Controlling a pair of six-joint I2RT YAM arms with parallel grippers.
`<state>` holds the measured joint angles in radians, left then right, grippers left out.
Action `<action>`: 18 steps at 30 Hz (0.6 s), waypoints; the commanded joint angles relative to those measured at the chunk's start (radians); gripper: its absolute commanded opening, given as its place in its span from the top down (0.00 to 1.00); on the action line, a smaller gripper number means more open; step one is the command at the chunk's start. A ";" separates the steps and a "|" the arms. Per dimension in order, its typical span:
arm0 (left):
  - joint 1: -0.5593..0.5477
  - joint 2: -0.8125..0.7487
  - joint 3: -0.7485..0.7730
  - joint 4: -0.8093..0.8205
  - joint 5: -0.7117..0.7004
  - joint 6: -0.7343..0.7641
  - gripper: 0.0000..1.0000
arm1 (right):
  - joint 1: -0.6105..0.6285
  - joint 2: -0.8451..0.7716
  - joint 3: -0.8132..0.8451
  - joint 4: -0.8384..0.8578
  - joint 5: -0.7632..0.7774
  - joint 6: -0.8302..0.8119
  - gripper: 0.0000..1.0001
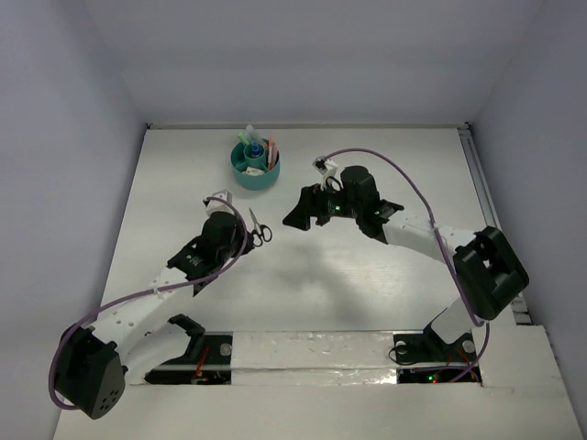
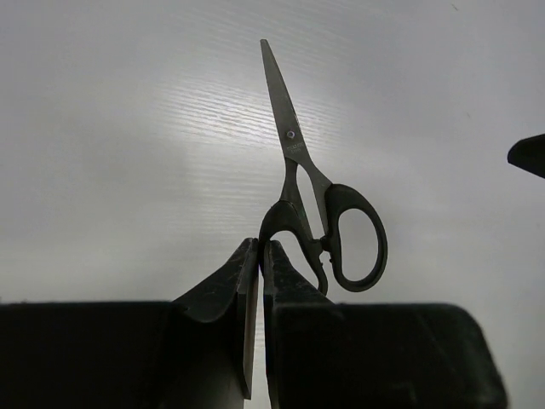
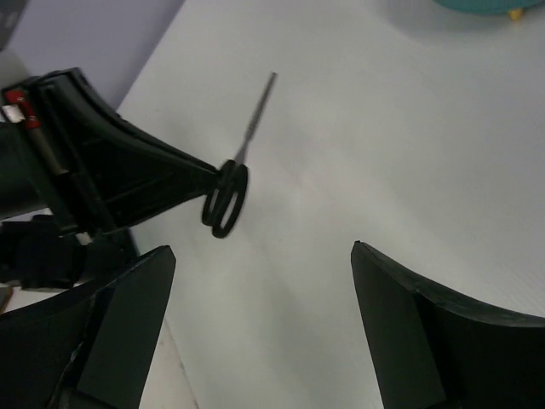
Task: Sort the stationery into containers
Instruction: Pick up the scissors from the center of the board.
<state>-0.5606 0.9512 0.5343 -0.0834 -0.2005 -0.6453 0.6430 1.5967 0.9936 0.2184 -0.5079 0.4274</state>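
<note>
Scissors (image 2: pixel 294 158) are the only stationery seen outside the teal organiser (image 1: pixel 258 181), which stands at the far side of the desk (image 1: pixel 367 284) with pens and markers (image 1: pixel 269 151) upright in it. Left hand (image 2: pixel 258 249) has its fingers pressed together on one black handle loop, with the blades pointing away toward the far side. The tool sits just near of the organiser, a little left of the desk's middle; it is lifted clear of the surface. Right hand (image 3: pixel 264 298) hangs just right of the scissors, fingers spread wide with nothing between them. By my judgement the sorting is nearly finished: no loose items show on the desk. What remains is carrying the scissors to the organiser and lowering them into a compartment.
</note>
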 commanded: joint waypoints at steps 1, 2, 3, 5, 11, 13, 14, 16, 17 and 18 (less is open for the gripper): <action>0.017 -0.006 0.059 0.047 0.160 0.047 1.00 | 0.023 -0.008 0.039 0.053 -0.105 0.053 0.09; 0.018 -0.017 0.072 0.037 0.159 0.049 1.00 | 0.039 0.003 0.048 0.077 -0.135 0.062 0.09; 0.018 -0.026 0.075 0.030 0.153 0.050 1.00 | 0.050 0.012 0.056 0.091 -0.141 0.068 0.09; 0.036 -0.058 0.096 0.010 0.110 0.050 1.00 | 0.081 0.041 0.085 0.110 -0.135 0.076 0.09; 0.137 -0.062 0.208 0.089 0.170 0.023 1.00 | 0.081 0.013 0.122 0.115 0.012 0.048 0.13; 0.198 -0.033 0.234 0.141 0.240 0.006 1.00 | 0.081 -0.043 0.143 0.087 0.081 0.012 0.13; 0.224 0.009 0.265 0.158 0.271 -0.013 1.00 | 0.081 -0.059 0.149 0.058 0.109 0.002 0.13; 0.298 0.050 0.279 0.238 0.378 -0.042 1.00 | 0.081 -0.111 0.163 0.024 0.186 -0.028 0.13; 0.318 0.093 0.286 0.288 0.404 -0.060 1.00 | 0.081 -0.128 0.165 -0.002 0.207 -0.033 0.13; 0.359 0.115 0.291 0.313 0.465 -0.098 1.00 | 0.081 -0.144 0.162 -0.014 0.219 -0.036 0.13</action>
<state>-0.2691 1.0046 0.7902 0.0826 0.0891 -0.6674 0.7246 1.5509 1.0935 0.2234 -0.4057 0.4408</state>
